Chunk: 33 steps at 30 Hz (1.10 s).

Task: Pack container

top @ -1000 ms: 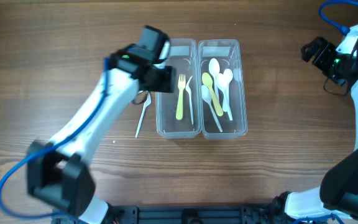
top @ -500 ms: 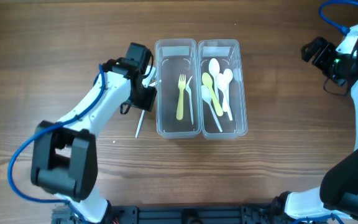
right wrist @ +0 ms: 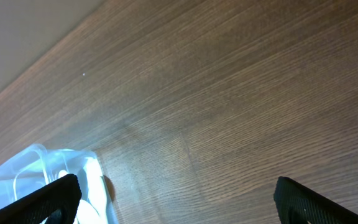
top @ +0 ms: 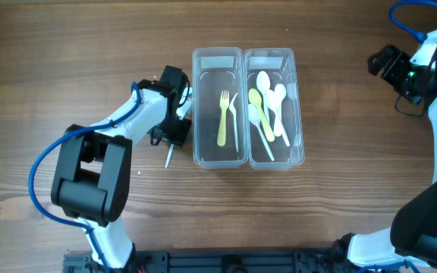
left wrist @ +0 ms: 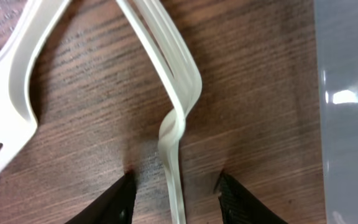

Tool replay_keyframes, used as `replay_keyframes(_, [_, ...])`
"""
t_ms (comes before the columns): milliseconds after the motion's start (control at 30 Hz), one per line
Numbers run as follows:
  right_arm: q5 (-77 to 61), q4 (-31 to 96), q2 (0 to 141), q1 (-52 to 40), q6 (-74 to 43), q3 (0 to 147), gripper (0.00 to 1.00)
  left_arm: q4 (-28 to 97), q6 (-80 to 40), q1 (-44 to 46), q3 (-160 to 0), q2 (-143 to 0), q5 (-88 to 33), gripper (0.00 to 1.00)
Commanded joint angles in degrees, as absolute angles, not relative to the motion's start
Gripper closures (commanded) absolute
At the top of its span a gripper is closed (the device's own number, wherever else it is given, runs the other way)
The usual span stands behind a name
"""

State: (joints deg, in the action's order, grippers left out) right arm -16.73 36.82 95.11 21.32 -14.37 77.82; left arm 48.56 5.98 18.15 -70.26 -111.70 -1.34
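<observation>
Overhead, left to right: left fingers (left wrist: 120, 202) sit low on the dark wooden bench (top: 67, 61), just left of the left clear plastic container (top: 207, 152). They are spread, straddling the handle of a white plastic fork (left wrist: 178, 124) with gaps either side. That container holds a yellow-green fork (top: 222, 117). The right clear plastic container (top: 293, 152) holds white and yellow-green spoons (top: 268, 102). Right fingers (right wrist: 48, 199) are spread wide, nothing between.

Your overhead view looks straight down on the whole tabletop (top: 67, 45), with the two clear containers (top: 220, 161) at centre. Your left wrist view faces down, very close to the wood, onto a white fork (left wrist: 178, 124) beside a container wall; overhead shares both. Your right wrist view looks low across the wood from far right, catching one container's corner.
</observation>
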Motion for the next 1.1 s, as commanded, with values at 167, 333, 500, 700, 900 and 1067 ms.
replay_keyframes(167, [-17.63,36.71,94.19,21.30,-15.18,78.63,0.00,47.40,4.99,18.09,-69.21,-112.64,-0.12,0.96])
replay_keyframes(333, [-17.63,36.71,94.19,21.30,-15.20,78.63,0.00,54.06,0.40,17.26,-73.84,-107.85,4.21,0.96])
replay_keyframes(500, [-17.63,36.71,94.19,21.30,-15.20,78.63,0.00,56.47,-3.99,16.75,-80.25,-99.68,3.46,0.96])
replay_keyframes(700, [-17.61,36.71,94.19,21.30,-15.18,78.63,0.00,51.07,-12.38,19.57,-81.82,-91.11,-5.63,0.96])
replay_keyframes(900, [-17.63,36.69,94.19,21.30,-15.18,78.63,0.00,45.36,-13.56,26.33,-81.73,-95.48,-5.52,0.96])
replay_keyframes(1067, [-17.63,36.71,94.19,21.30,-15.18,78.63,0.00,42.68,-14.52,30.13,-81.76,-103.37,-4.73,0.94])
